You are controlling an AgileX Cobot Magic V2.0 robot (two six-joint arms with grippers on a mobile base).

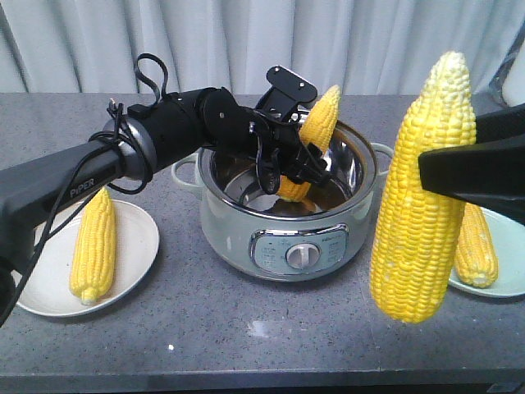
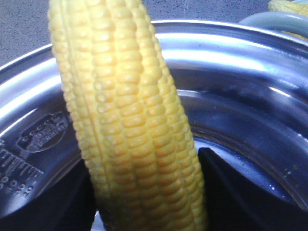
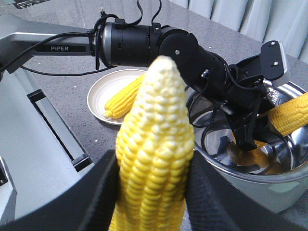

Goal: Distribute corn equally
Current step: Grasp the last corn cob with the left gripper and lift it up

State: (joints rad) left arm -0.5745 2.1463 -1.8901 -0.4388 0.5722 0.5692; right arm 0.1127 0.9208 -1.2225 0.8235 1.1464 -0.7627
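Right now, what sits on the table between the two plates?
The cooker pot, with the left fingers gripping a corn cob inside it; front view shows it.

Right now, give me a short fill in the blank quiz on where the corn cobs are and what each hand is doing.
1. The left hand grips a cob that stands inside the ____.
2. The white plate holds ____ cob.
3. The right hand holds its cob with the tip pointing ____.
Missing words: pot; one; up.
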